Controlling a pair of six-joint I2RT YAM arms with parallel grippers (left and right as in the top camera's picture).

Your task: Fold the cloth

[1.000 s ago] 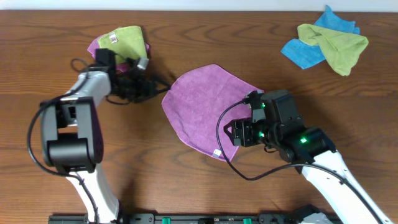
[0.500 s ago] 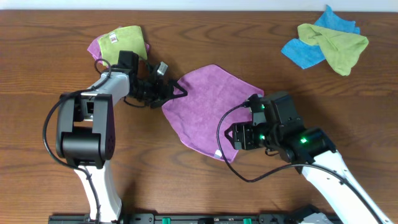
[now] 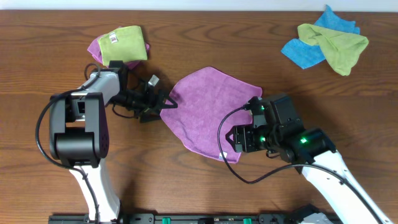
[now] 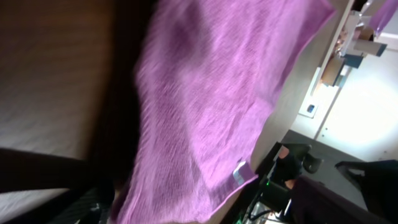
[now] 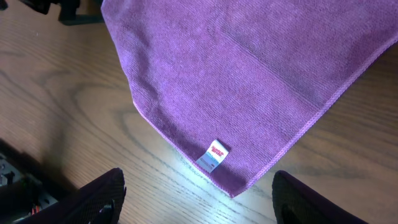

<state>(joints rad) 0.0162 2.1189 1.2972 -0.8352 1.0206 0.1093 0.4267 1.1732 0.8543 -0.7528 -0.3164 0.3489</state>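
Note:
The lilac-purple cloth (image 3: 208,111) lies spread flat on the wooden table, one corner pointing toward the front. Its small white tag (image 5: 213,154) sits close to that front corner. My left gripper (image 3: 163,102) reaches in from the left with its jaws spread at the cloth's left corner. The left wrist view is blurred and has the cloth (image 4: 205,106) across its middle, tag (image 4: 240,173) at the bottom. My right gripper (image 5: 198,182) hovers open just over the front corner, and nothing is between its dark fingers (image 5: 102,196).
A small folded purple cloth under a lime-green one (image 3: 119,45) lies at the back left, behind the left arm. A blue and a lime-green cloth (image 3: 326,43) are heaped at the back right. Bare wood (image 5: 56,93) surrounds the purple cloth.
My left gripper has swung away from the stack at the back left and come to the cloth's left corner. The right gripper has barely shifted.

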